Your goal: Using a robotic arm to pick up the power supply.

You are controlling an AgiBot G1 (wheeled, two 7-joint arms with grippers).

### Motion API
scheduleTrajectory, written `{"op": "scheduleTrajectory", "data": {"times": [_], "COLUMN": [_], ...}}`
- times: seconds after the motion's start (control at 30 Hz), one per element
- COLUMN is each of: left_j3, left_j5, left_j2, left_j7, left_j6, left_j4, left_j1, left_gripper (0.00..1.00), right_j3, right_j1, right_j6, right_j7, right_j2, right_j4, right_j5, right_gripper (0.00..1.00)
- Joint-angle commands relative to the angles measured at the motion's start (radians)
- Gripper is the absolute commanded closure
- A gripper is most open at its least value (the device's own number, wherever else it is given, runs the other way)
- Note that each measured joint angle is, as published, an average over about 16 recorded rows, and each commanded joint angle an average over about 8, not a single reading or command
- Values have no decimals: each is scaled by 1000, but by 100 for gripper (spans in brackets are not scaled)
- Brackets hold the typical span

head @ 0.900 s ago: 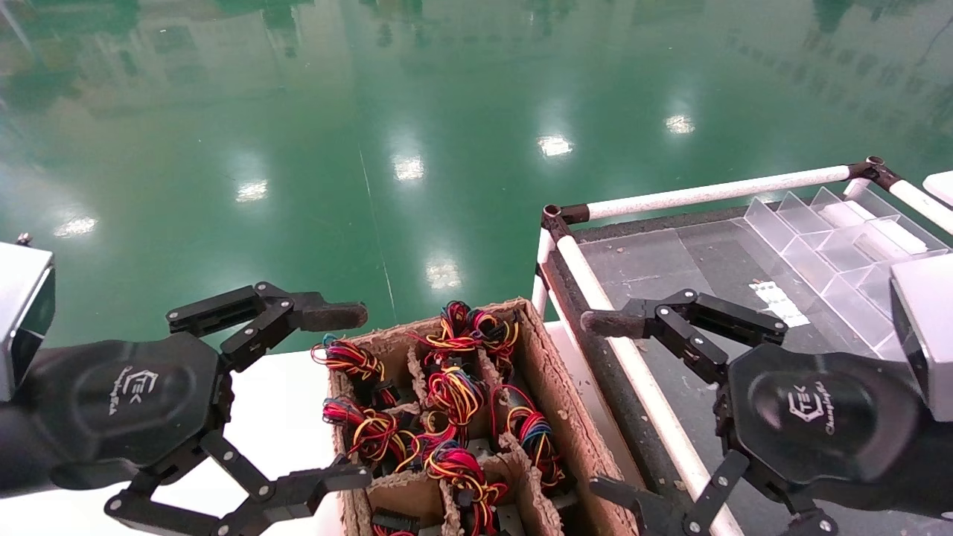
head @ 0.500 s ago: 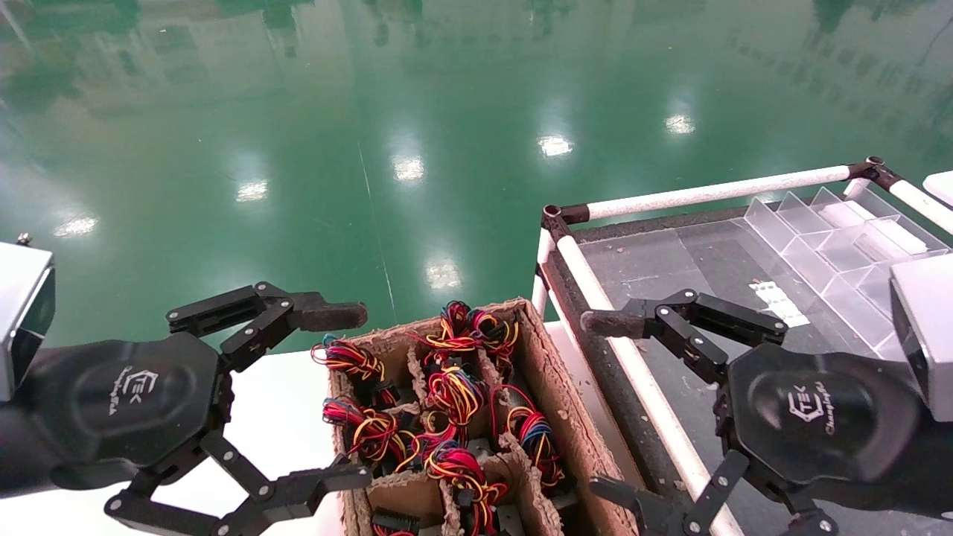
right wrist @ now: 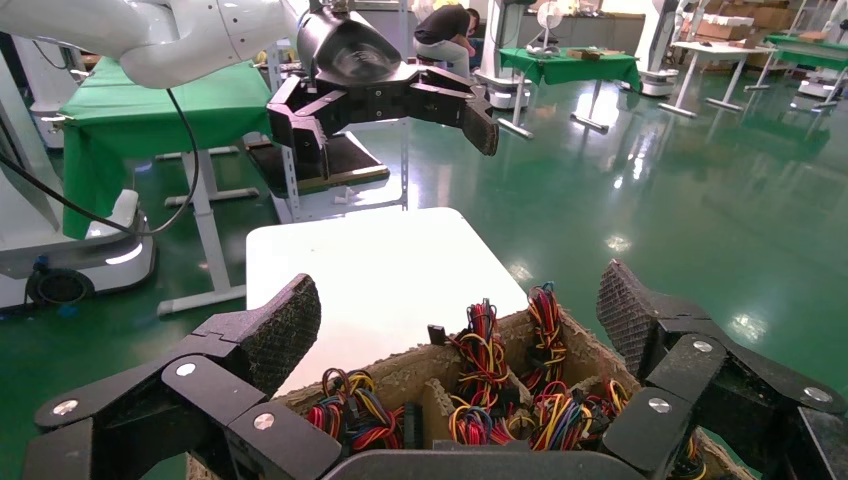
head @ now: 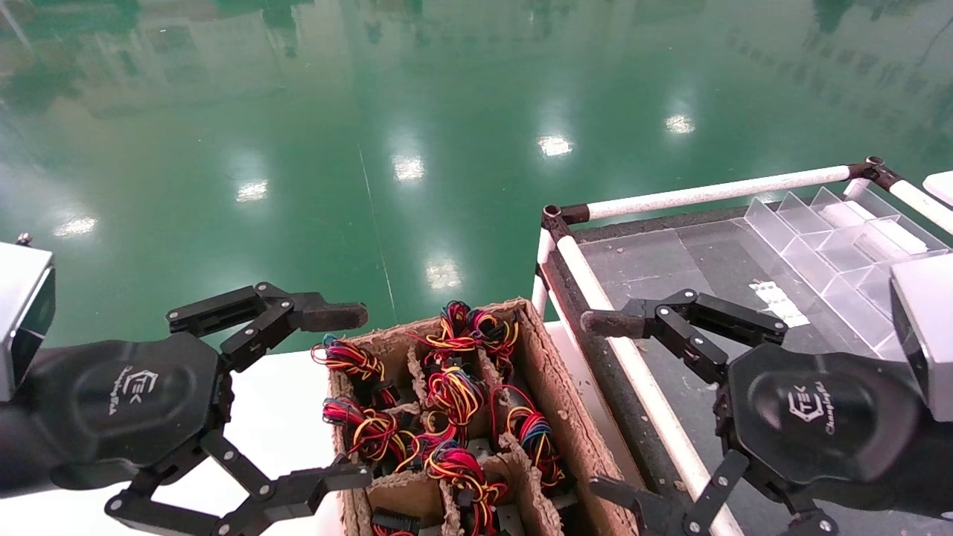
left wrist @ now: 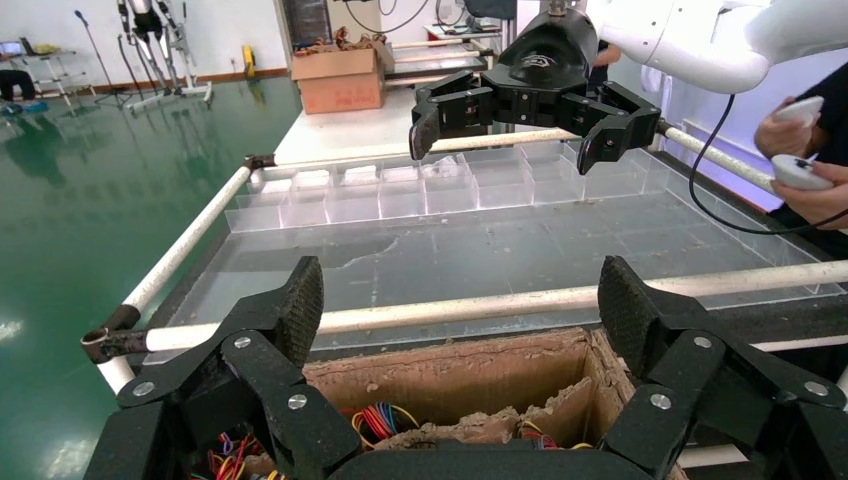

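Left hand [head: 350,394] at nine o'clock and right hand [head: 618,406] at three o'clock flank the cardboard box [head: 551,394], both spread wide and empty, presumably poised over the wire-topped power supplies [head: 454,394] packed inside.

1. A white table [head: 275,417] lies below the left gripper [head: 342,394], whose fingers are spread wide.
2. A compartmented cardboard box [head: 555,402] full of coloured wire bundles [head: 454,394] sits on the table's edge, between the left gripper and the right gripper [head: 603,406].
3. Under the right gripper is a white-railed cart [head: 640,394] carrying a clear divider tray [head: 834,246].
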Motion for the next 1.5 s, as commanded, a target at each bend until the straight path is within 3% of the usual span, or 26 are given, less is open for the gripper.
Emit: {"op": "scheduleTrajectory", "data": {"times": [0.03, 1.5], "left_j3": [0, 0], "left_j5": [0, 0], "left_j2": [0, 0], "left_j7": [0, 0], "left_j6": [0, 0], "left_j4": [0, 0], "left_j1": [0, 0], "left_gripper": [100, 100], "right_j3": [0, 0], "right_j1": [0, 0], "right_j6": [0, 0], "right_j7": [0, 0], "right_j2": [0, 0], "right_j4": [0, 0], "right_j5": [0, 0], "right_gripper": [0, 0]}}
